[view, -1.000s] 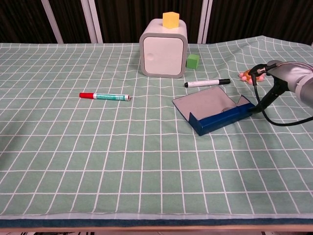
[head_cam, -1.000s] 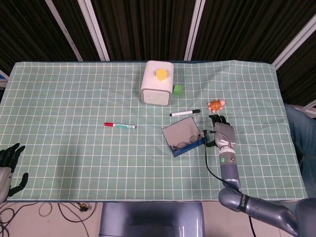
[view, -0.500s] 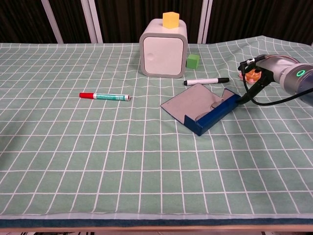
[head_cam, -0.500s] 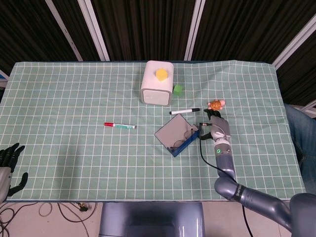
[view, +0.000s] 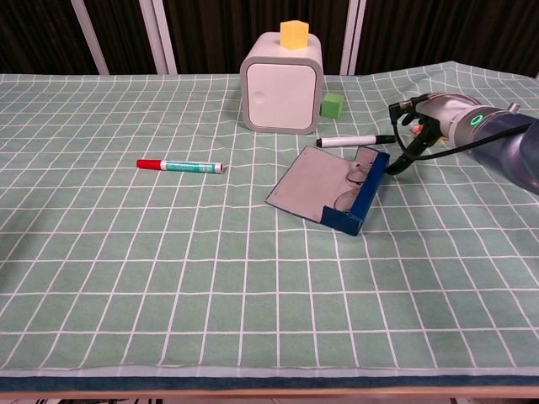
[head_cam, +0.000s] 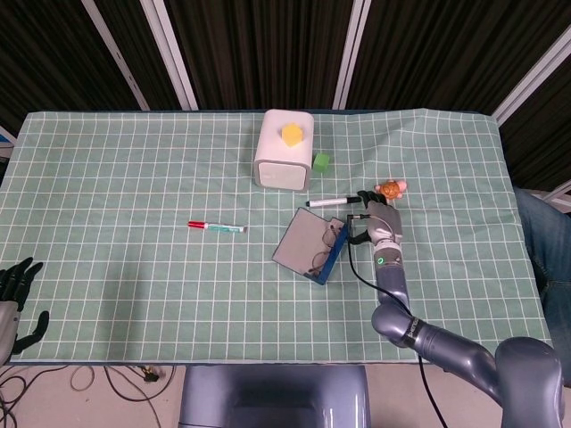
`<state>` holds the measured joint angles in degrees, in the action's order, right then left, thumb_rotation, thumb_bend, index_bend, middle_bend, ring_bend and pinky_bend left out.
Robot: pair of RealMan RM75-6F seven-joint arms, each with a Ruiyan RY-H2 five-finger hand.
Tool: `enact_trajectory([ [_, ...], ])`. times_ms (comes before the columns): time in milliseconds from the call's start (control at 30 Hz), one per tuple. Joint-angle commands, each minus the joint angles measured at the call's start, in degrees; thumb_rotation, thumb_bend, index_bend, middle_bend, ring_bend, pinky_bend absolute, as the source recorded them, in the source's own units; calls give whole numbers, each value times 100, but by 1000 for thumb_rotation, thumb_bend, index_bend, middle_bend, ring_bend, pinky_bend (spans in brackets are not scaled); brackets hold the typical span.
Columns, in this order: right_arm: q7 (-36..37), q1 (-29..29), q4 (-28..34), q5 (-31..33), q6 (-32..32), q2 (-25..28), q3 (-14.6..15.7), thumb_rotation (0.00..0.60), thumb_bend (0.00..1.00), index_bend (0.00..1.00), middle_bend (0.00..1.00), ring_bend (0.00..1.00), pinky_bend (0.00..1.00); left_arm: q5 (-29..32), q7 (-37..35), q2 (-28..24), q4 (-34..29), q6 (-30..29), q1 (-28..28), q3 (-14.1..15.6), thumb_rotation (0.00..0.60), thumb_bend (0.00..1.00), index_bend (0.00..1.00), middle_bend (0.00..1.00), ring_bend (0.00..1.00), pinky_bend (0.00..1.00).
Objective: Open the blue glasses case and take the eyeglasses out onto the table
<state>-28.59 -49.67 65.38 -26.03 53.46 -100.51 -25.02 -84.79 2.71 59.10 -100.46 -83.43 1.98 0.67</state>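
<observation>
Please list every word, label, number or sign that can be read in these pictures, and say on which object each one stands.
No text can be read.
Red-capped marker: its green barrel has print, too small to read.
Black-capped marker: no readable print.
Blue glasses case, white box: no lettering visible.
Right hand: only a green ring light on the wrist, no text.

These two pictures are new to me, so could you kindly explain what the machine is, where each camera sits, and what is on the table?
It is a two-armed robot with humanlike hands, steered by a person. One picture looks down from its head, the other forward from its chest. The right hand is beside the open blue case at its far end; whether it touches it I cannot tell. The eyeglasses lie inside. The left hand rests open at the table's edge, holding nothing. Also there: a red-capped marker, a black-capped marker, a white box with a yellow block on top, a green cube, and an orange toy.
</observation>
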Motion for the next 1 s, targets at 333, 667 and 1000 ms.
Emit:
enact_trajectory([
  [333,209,-346,-428,114,-325,-218,-251,600,99,155,143,86,233,32,-7,-4,5,9,-2,-9,600,448,18,0,0,0],
  [667,77,-592,-642,306,-514,-438,-225,600,98,155,142,86,233,44,-34,-14,18,11,0,-19,600,449,18,0,0,0],
  [1000,230,-843,-957,315,-849,-611,-321,600,98,155,142,86,233,66,-53,-26,6,27,2,-24,600,449,18,0,0,0],
])
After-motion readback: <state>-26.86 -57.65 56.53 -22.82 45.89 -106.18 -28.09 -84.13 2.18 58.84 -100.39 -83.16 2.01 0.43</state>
